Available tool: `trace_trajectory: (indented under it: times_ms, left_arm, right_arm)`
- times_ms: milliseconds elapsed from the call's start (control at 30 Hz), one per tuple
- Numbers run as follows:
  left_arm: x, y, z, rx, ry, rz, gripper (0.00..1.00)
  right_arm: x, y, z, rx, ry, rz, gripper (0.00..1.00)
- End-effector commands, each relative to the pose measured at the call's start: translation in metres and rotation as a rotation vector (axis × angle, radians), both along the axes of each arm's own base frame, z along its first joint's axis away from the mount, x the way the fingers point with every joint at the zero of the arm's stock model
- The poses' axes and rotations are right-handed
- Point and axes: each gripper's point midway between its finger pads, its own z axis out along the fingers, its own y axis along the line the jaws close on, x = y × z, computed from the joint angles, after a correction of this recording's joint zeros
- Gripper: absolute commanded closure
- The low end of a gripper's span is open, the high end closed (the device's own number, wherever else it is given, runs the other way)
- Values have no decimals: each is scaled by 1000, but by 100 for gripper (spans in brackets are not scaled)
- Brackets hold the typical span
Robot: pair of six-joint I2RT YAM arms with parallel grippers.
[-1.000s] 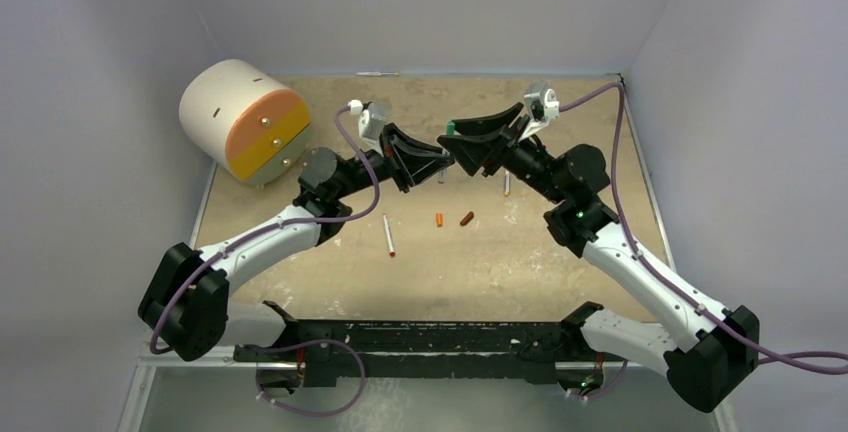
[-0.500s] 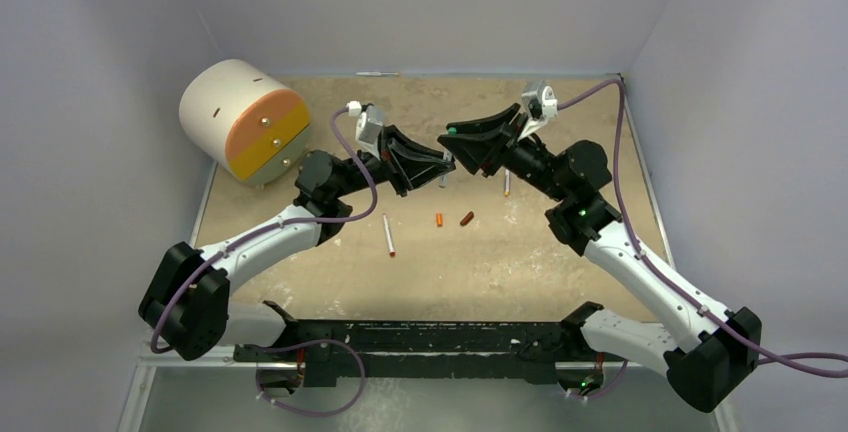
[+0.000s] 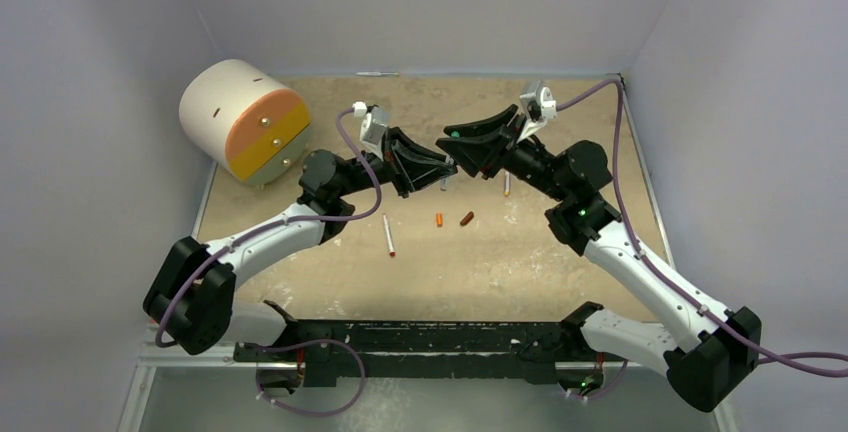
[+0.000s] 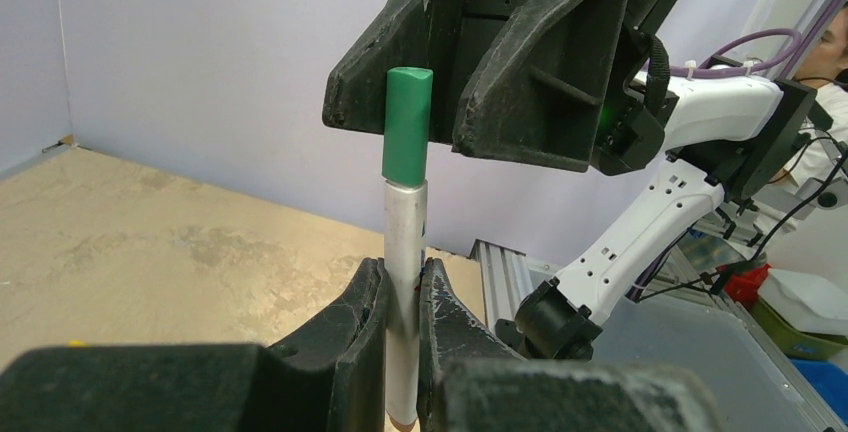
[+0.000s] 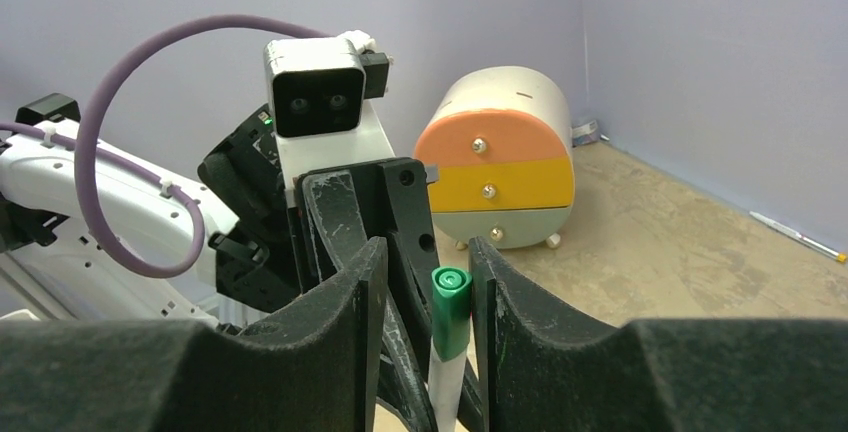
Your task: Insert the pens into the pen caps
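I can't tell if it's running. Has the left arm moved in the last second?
Yes, slightly. The left arm has edged right, away from the cream and orange drum, toward the right arm.

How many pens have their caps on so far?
One, it seems: the green cap sits on the pen clamped in the left fingers, with the right fingers open around it. To do: at least two loose pens lie uncapped, near the orange cap and the dark cap.
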Motion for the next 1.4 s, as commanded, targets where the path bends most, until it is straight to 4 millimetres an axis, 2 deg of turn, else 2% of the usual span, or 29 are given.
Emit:
trace_trajectory:
  times_ms: [0,200,433,700,1067,1367]
  left_arm:
    - [-11,2,25,-53,-71,-31,100]
    - [-13,3,28,-60,-77,-36,100]
    - [-13,3,28,-62,-78,-35,100]
    - [-10,7,41,-114,-95,-4,100]
    - [0,12,71,-246,-120,46,100]
    - [9,8,82,-225,-166,72,100]
  right_arm:
    - [-13,-4,38,60,-104,22,62]
    - [-13,-4,37,57,-98,26,75]
    - [-13,-1,35,54,-91,39,100]
    - [-13,-3,29,51,-57,28,100]
    - [-16,-1,0,81,34,62,100]
    - [-15,-6,-23,29,88,24,100]
